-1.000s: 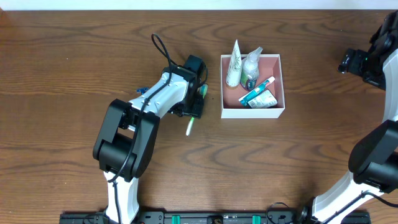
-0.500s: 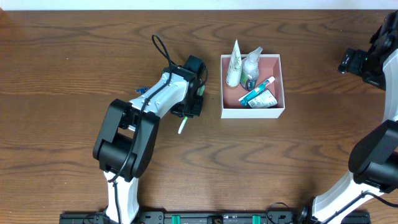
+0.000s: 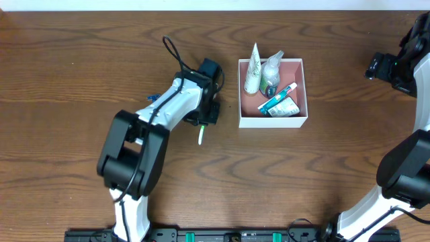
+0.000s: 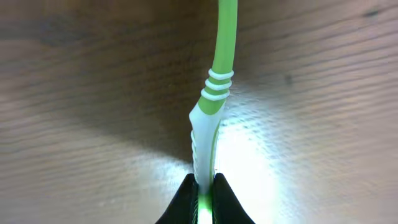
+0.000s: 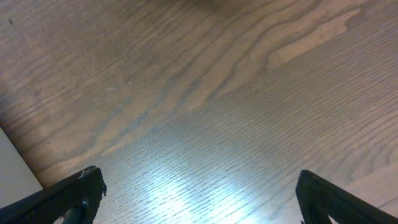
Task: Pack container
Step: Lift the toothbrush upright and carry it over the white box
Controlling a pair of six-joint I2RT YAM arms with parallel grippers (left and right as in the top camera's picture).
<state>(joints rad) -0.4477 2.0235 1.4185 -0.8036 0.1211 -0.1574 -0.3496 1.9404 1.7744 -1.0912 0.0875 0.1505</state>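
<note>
The container (image 3: 272, 122), a square box with white walls and a pink inside, stands right of the table's middle. In it lie a white tube (image 3: 252, 70), a clear bottle (image 3: 271, 72) and teal-and-white packs (image 3: 279, 102). My left gripper (image 3: 205, 121) is just left of the box, pointing down, shut on a green and white toothbrush (image 3: 200, 136). The left wrist view shows the toothbrush (image 4: 214, 93) pinched by its handle in my left gripper (image 4: 203, 183), close over the wood. My right gripper (image 5: 199, 179) stands open over bare table at the far right (image 3: 379, 66).
A black cable (image 3: 173, 52) loops behind the left arm. The white back edge of the table (image 3: 134, 5) runs along the top. Both arm bases (image 3: 127, 215) stand at the front edge.
The left jaws have closed on the toothbrush handle. The brush's free end swung a little left, then back. The right arm has not moved.
</note>
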